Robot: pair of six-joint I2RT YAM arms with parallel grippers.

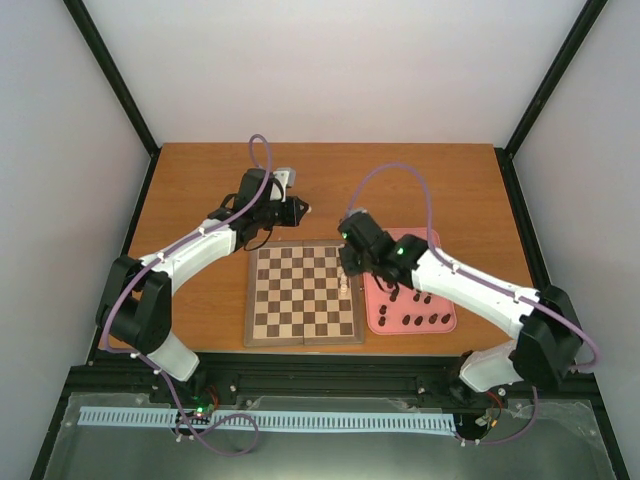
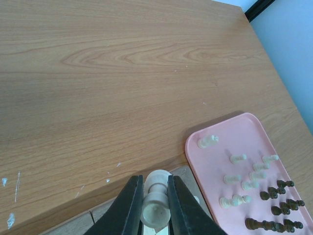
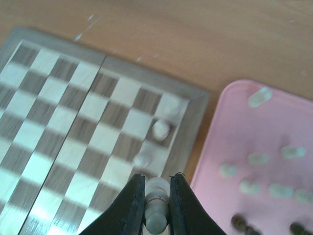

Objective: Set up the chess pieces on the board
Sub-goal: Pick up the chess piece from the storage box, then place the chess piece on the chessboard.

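While clamping cream turned chessmen (image 2: pixel 156 210) tight in left gripper (image 2: pixel 155 183) and right gripper (image 3: pixel 157 184), risking toppling cream neighbours (image 3: pixel 161 129) on checkered wooden board (image 3: pixel 63 122).

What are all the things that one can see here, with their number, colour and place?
table: one, brown wood, under everything.
board: one, light and dark brown checks, middle of the table.
tray: one, pink, beside the board on its right.
board pieces: about three (blurred), cream, on the board's column nearest the tray.
tray cream pieces: several, cream, on the tray's far part.
dark pieces: several, brown-black, on the tray's near part.
held pieces: two, cream, one in each gripper.
slotted strip: one, pale, in front of the arm bases.
left gripper: black fingers, shut on a held piece, beyond the board's far edge.
right gripper: black fingers, shut on a held piece, over the board's edge by the tray.
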